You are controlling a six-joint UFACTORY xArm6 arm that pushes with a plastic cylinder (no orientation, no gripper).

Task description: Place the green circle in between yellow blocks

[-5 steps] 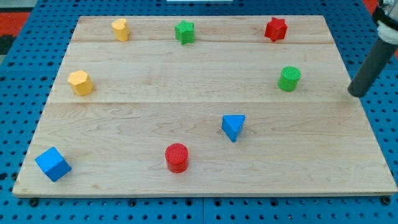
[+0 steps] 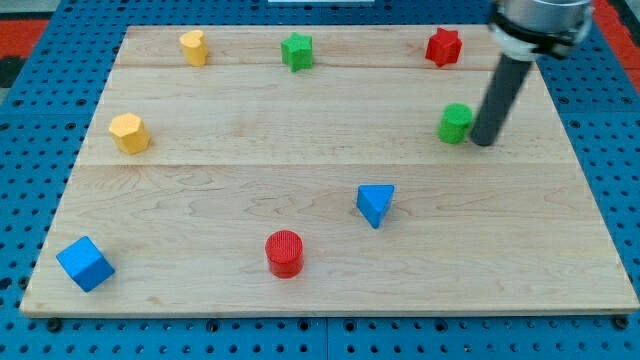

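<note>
The green circle (image 2: 455, 123) stands on the wooden board (image 2: 320, 260) at the view's right. My tip (image 2: 482, 141) touches its right side. Two yellow blocks lie at the view's left: one (image 2: 194, 47) near the top edge, the other (image 2: 129, 132) lower and further left. The green circle is far to the right of both.
A green star (image 2: 297, 51) and a red star (image 2: 443, 47) sit along the top edge. A blue triangle (image 2: 375, 204) and a red circle (image 2: 284, 252) lie in the lower middle. A blue cube (image 2: 84, 263) sits at the bottom left.
My tip has moved left from the board's right edge to the green circle. The green circle has shifted slightly left.
</note>
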